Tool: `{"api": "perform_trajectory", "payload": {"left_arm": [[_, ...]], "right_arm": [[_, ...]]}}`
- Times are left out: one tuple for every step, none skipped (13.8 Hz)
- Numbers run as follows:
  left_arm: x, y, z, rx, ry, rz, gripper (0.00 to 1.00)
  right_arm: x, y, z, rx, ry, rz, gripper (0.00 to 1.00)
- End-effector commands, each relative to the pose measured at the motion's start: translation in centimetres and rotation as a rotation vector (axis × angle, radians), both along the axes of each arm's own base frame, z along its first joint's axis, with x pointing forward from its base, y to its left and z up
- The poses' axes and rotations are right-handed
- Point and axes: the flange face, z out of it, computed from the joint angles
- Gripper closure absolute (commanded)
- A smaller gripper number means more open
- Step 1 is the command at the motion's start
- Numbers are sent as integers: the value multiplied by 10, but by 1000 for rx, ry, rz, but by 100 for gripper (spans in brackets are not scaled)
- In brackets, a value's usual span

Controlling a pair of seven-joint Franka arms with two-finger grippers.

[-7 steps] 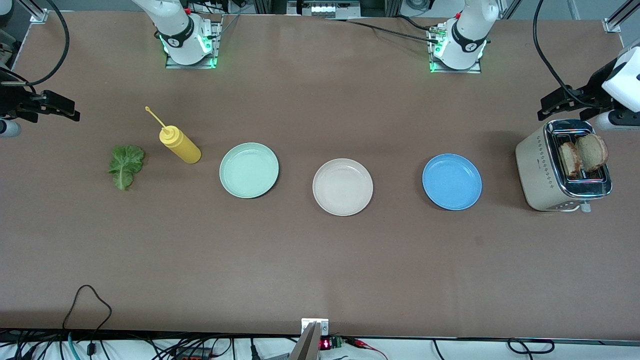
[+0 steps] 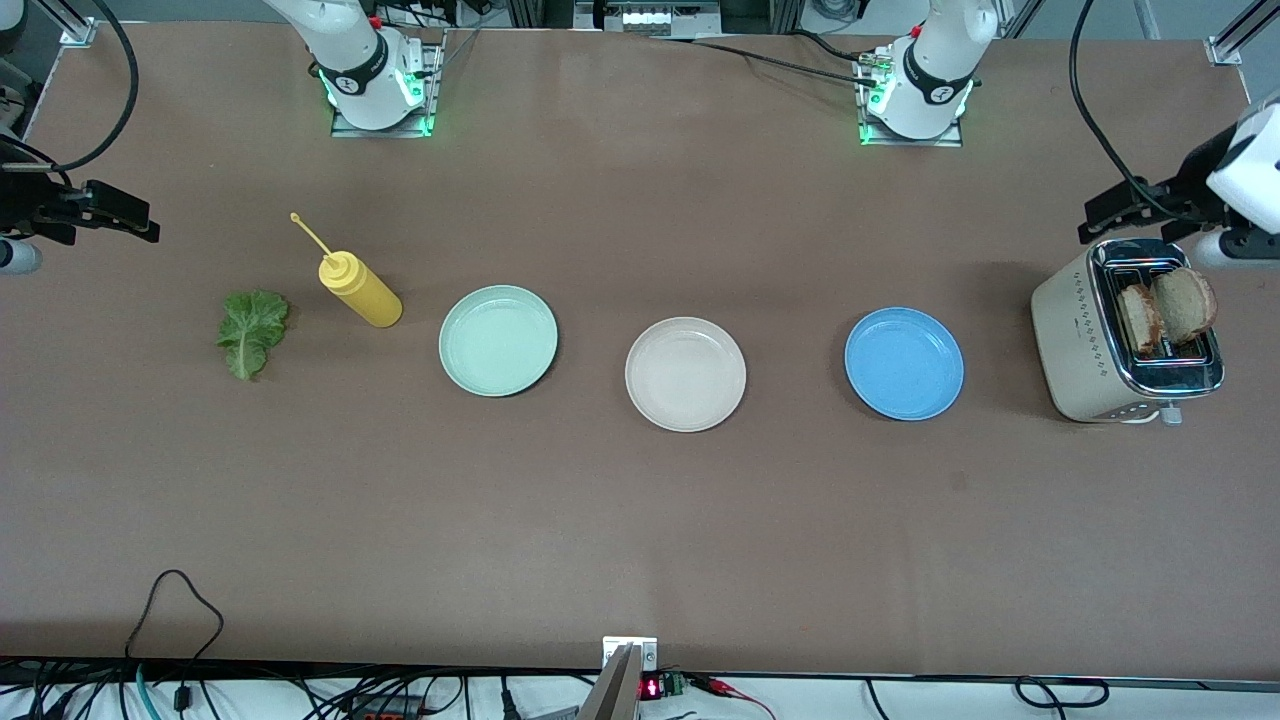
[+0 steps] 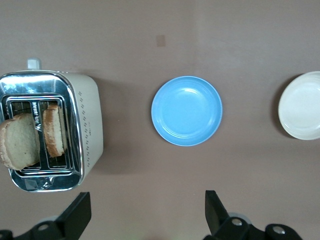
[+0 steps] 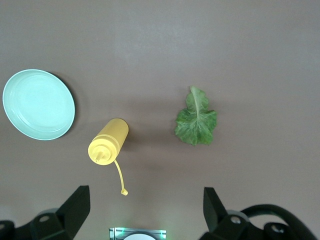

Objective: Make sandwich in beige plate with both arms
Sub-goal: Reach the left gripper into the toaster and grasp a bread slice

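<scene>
The round pale beige plate (image 2: pixel 686 374) sits mid-table, bare tabletop around its rim. Left gripper (image 2: pixel 1100 215) hangs open-jawed over the toaster's (image 2: pixel 1080 340) edge; right gripper (image 2: pixel 135 222) waits, jaws spread, at its table end.

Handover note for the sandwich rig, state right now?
Left gripper: open, empty, up by the toaster at the left arm's end.
Right gripper: open, empty, waiting at the right arm's end of the table.
Beige plate: bare, between the mint-green plate and blue plate.
Two bread slices stand in the toaster; lettuce leaf lies beside the yellow bottle.
Done: nothing.
Left: bread, lettuce, bread onto beige plate.
</scene>
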Motion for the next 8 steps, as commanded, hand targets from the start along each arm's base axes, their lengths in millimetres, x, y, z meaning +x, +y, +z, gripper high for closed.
{"api": "perform_trajectory", "payload": {"left_arm": [[20,34,-40,11,46,45,0],[26,55,-57,8,60,65,0],[32,68,-75,-2,72,38,0],[39,73,-95,-10,84,9,0],[40,91,-106,-14,91,31,0],[41,100,-117,-17,108,44,0],[42,107,-130,-15,120,54,0],[41,128,-145,21,147,66,0]], "right_arm": [[0,-2,4,0,4,-12,0],[0,-2,3,0,5,-12,0],[0,-1,3,0,5,-10,0],[0,-1,3,0,5,-10,0],[0,-1,3,0,5,-10,0],[1,0,2,0,7,-9,0],[1,-1,2,0,7,-10,0],[1,-1,2,0,7,-10,0]]}}
